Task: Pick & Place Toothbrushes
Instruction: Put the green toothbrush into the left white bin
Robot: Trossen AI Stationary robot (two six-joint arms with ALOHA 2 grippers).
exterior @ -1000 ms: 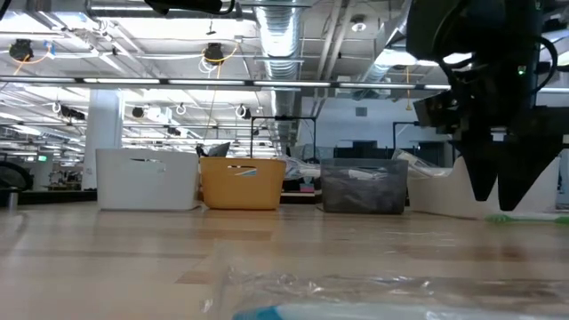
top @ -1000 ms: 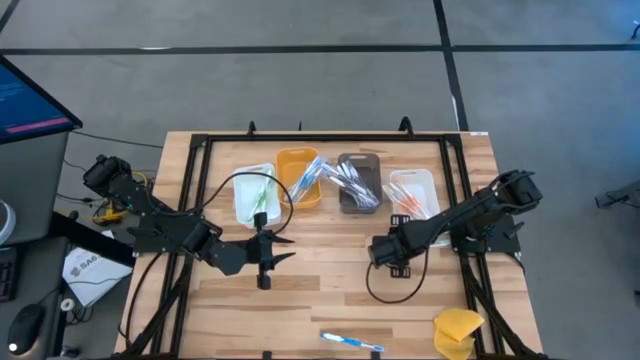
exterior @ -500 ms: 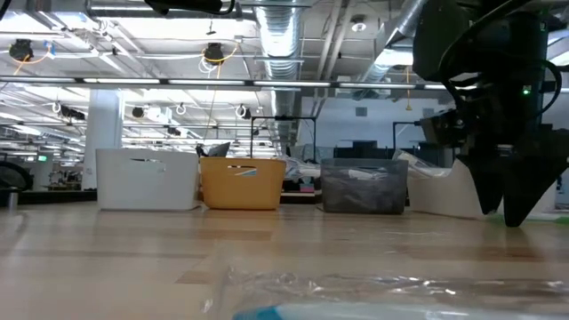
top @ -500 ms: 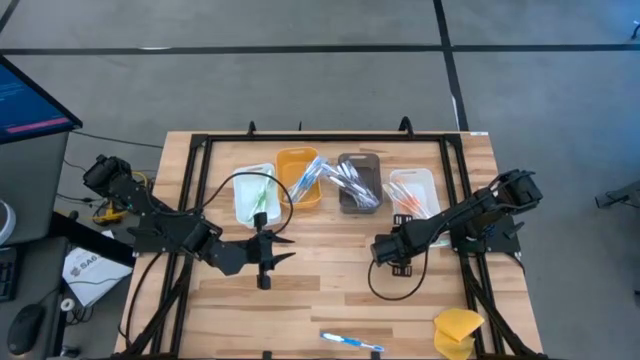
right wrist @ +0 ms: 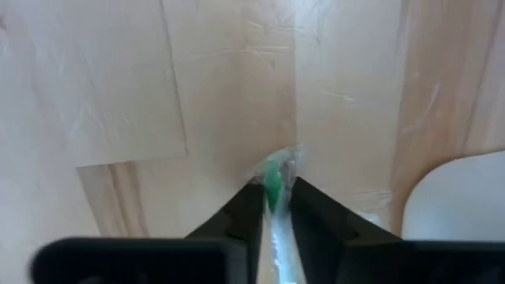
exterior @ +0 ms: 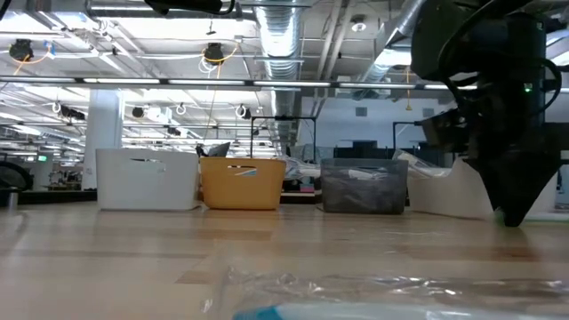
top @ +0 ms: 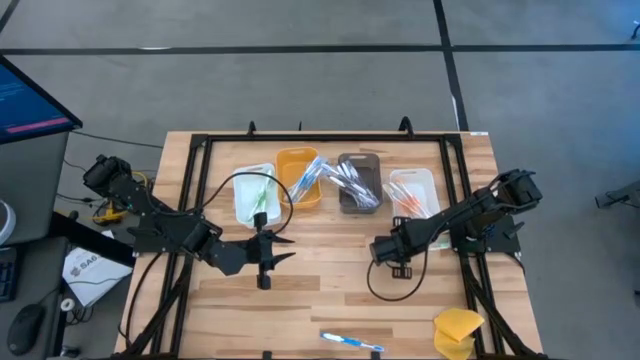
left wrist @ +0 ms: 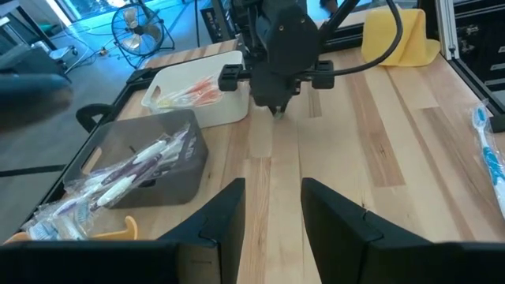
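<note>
Nearest the front edge: blue brush (top: 352,343), wrapped, lies flat on the table (top: 330,300), not yet picked. Yellow sponge (top: 458,330) sits at the front-right corner, well right of it.
Left gripper: (top: 278,248) hovers mid-table, left of centre, just in front of the white bin (top: 252,196). Fingers (left wrist: 225,221) part open with nothing between them. Looks parked, waiting.
Right gripper: (top: 392,262) mid-table, right of centre, pointing straight down with tips at the wood, in front of the second white bin (top: 357,185). Fingers pinched narrow on a green brush (right wrist: 274,185) in clear wrap. The grip is on the near end and the tip pokes out past the fingers. My read: the pinch at one end keeps the stick in line with the fingers for carrying.
Bins: four in a row behind both grippers; left to right white, orange (top: 297,175), grey, second white (top: 415,192). Each holds brushes sorted by colour: green, blue, grey, orange/pink.
Likely target: the left white bin, since the green ones are there. That bin is on the left arm's side, a long reach for the right arm.
Risk: the slick wrap could slip in a narrow pinch.
</note>
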